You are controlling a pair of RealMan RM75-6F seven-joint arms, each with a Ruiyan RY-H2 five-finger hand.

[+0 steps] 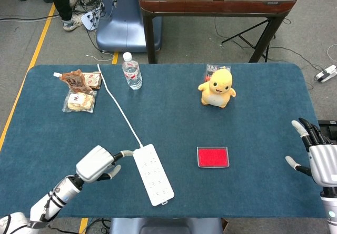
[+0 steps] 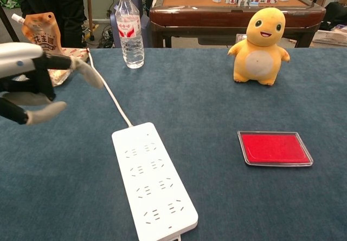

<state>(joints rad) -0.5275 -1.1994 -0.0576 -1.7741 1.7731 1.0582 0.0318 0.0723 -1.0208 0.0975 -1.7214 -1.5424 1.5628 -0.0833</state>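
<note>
A blue felt-covered table (image 1: 253, 113) seen from above and from chest height. The robot's left hand (image 1: 96, 163) hovers low over the table just beside the far end of a white power strip (image 1: 152, 173), its fingers apart and holding nothing; one fingertip reaches toward the strip's corner where the cord enters, and whether it touches cannot be told. In the chest view the same left hand (image 2: 30, 84) shows at the left edge, fingers spread above the cloth, well left of the strip. The power strip lies flat and slanted in the front middle of the table, and its white cord (image 1: 117, 103) runs away diagonally to the far left edge. The right hand (image 1: 320, 158) shows only in the head view, at the table's right edge, fingers spread and pointing up, empty, well apart from everything. A flat red pad in a clear case (image 1: 212, 156) lies to the right of the strip. Farther back stands a yellow plush duck-like toy (image 1: 217, 88), upright, facing the robot. At the far left rests a clear water bottle (image 1: 131, 72) with a red label, upright, and beside it several snack packets (image 1: 79, 89) lying together near the cord.
</note>
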